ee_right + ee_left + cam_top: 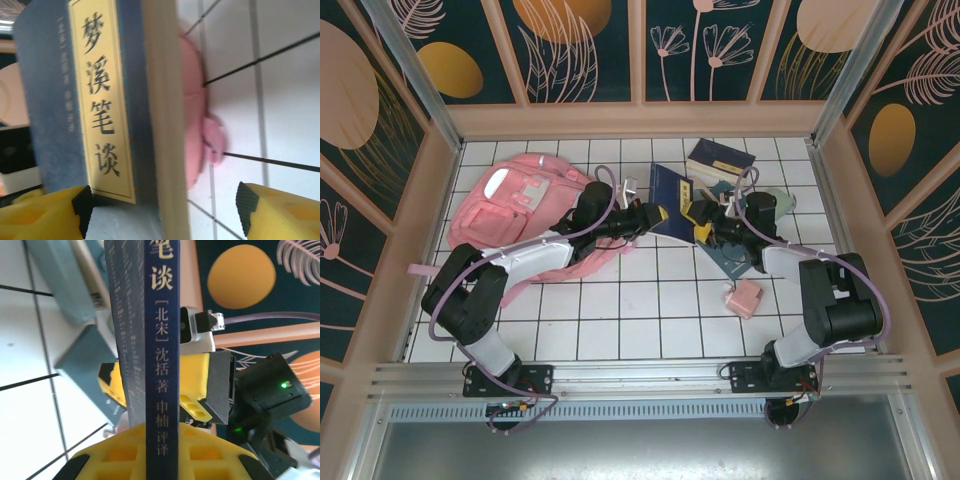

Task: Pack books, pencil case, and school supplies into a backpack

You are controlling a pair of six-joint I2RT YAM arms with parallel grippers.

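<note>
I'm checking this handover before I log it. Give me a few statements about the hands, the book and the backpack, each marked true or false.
1. The left hand is clamped on a navy book. True.
2. The right hand is shut tight on that book. False: its jaws stand apart, with a gap beside the book.
3. The backpack lies on the right. False: it lies on the left.
4. A small pink block lies apart from the backpack. True.

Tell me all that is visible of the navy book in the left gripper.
The navy book is dark blue with gold Chinese characters down its spine, a yellow label on the cover and pale page edges. It stands on edge over the tiled table, the shut left gripper clamping its spine. The open right gripper straddles it.
</note>
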